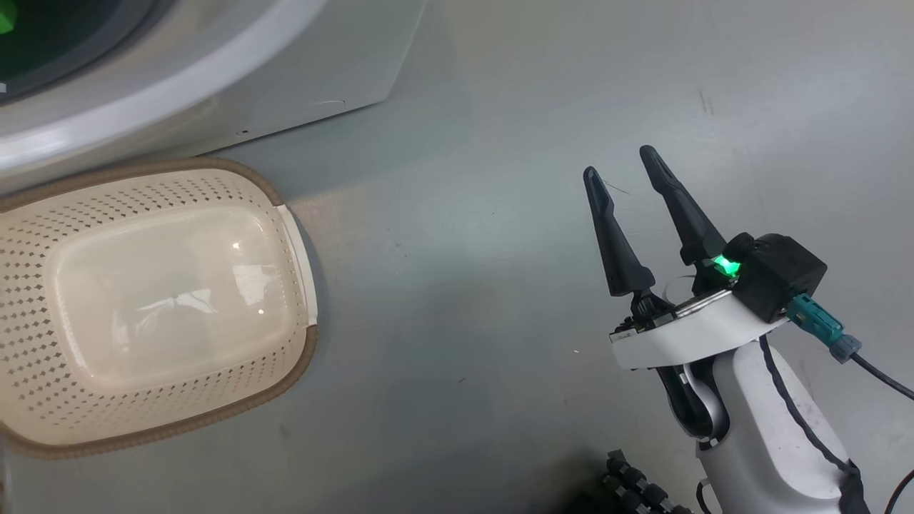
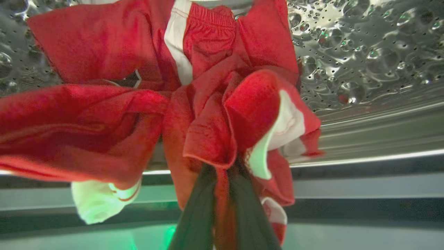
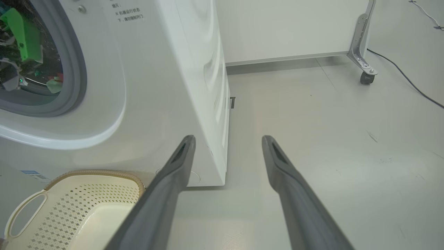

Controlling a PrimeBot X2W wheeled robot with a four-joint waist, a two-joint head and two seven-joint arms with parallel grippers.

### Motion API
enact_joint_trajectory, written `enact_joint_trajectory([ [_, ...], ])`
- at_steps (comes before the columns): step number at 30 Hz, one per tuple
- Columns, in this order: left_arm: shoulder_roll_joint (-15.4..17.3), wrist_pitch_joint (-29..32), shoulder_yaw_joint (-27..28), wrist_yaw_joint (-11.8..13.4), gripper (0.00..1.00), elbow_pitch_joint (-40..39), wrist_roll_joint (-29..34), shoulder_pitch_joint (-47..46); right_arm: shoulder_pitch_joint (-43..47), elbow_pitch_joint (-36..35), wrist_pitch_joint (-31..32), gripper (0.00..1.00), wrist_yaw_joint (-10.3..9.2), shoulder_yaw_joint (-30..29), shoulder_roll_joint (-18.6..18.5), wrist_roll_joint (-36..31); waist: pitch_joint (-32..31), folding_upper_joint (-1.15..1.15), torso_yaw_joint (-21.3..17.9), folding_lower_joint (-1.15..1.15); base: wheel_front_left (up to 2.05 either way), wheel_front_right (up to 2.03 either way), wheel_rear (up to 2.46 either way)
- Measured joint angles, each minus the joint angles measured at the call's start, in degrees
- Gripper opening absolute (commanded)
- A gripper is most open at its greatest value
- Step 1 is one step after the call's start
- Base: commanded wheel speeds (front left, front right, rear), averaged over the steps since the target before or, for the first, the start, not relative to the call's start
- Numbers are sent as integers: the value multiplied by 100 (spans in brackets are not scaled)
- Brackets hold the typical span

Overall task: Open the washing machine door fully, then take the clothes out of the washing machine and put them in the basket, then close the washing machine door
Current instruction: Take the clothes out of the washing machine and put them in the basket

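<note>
We're pinching the bright red, white-striped fabric clothes (image 2: 215, 114) between our left gripper's (image 2: 223, 167) nearly closed dark fingers at the centre of the left wrist view, inside the big white washing machine's (image 1: 214, 93) perforated steel drum (image 2: 364, 52). Our right gripper (image 1: 620, 164) is hovering wide apart, holding nothing, at the right of the head view. The small cream perforated plastic basket (image 1: 28, 285) is sitting lower left, just beside the machine.

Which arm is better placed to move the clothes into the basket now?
Left. The left gripper is closed on the red clothes inside the steel drum. The right gripper stands open above the floor, holding nothing, to the right of the empty basket.
</note>
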Motion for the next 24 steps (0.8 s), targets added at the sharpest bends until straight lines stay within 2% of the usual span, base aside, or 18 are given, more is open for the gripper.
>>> enact_joint_trajectory([
  [13, -137, -984, -133, -216, 0, -155, 194, 178, -1, 78, 0, 100, 1, -110, 0, -241, -153, 0, 236, 0, 0, 0, 0],
  [24, -502, -2156, -145, -276, 0, -547, 245, 721, 12, 157, 0, 100, 1, -249, -2, -382, -474, 0, 474, 0, 0, 0, 0],
])
